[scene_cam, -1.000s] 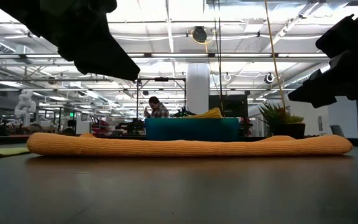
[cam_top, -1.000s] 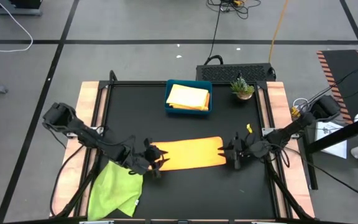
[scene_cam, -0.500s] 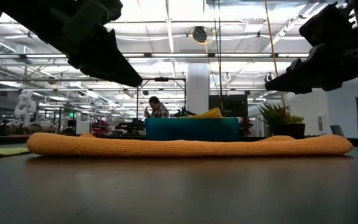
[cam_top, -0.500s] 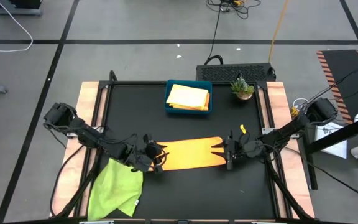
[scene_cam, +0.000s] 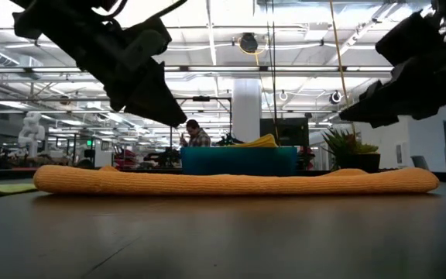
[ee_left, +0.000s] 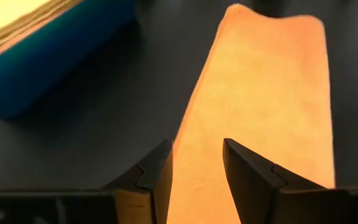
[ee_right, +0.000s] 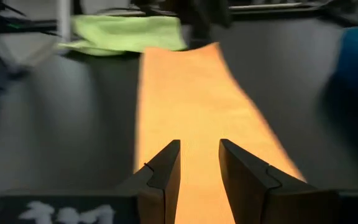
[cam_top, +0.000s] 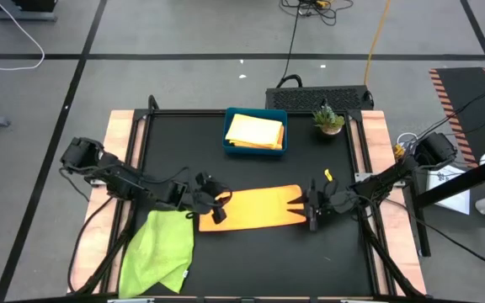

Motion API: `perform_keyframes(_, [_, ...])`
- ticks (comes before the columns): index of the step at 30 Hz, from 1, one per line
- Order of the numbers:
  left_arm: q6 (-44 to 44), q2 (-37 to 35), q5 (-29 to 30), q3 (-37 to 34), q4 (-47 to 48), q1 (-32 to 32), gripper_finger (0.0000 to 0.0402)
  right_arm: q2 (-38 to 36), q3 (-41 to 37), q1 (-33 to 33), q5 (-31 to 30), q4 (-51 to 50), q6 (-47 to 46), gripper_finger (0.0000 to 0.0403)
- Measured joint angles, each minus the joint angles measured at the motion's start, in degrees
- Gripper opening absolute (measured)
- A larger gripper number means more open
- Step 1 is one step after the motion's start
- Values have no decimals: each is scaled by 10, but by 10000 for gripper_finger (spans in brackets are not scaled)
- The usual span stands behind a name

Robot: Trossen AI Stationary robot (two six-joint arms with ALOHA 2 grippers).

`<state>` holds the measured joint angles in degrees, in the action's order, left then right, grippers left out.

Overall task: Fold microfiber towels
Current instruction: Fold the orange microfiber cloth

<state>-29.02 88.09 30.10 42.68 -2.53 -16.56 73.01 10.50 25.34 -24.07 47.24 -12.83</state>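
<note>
Orange towel (cam_top: 251,208) flat, folded to long strip, lower centre of high view. My left gripper (cam_top: 215,204) over its left end, right gripper (cam_top: 306,207) over right end, one per end for next fold. Fingers of both part open, holding nothing. Lime towel (cam_top: 158,255) waits lower left; blue tray (cam_top: 228,135) upper centre holds folded ones.

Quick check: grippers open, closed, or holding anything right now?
Left gripper: open, empty, over the orange towel's left end.
Right gripper: open, empty, over its right end.

blue tray (ee_left: 36,59): cut off by edge | lime towel (ee_right: 126,31): blurred | person (scene_cam: 196,136): too small, far bg
</note>
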Motion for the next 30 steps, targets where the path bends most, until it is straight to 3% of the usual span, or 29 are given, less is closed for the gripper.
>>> perform_keyframes(7, [26,0,-1,0,-51,-9,143,23,21,18,3,5,2,100])
perform_keyframes(15, [4,0,-4,0,-21,-35,143,102,37,28,19,76,-43,100])
perform_keyframes(24, [-18,0,2,0,-2,-99,143,182,175,44,64,-48,-15,100])
perform_keyframes(30, [-88,0,-1,0,72,-124,143,216,196,49,94,-69,-40,100])
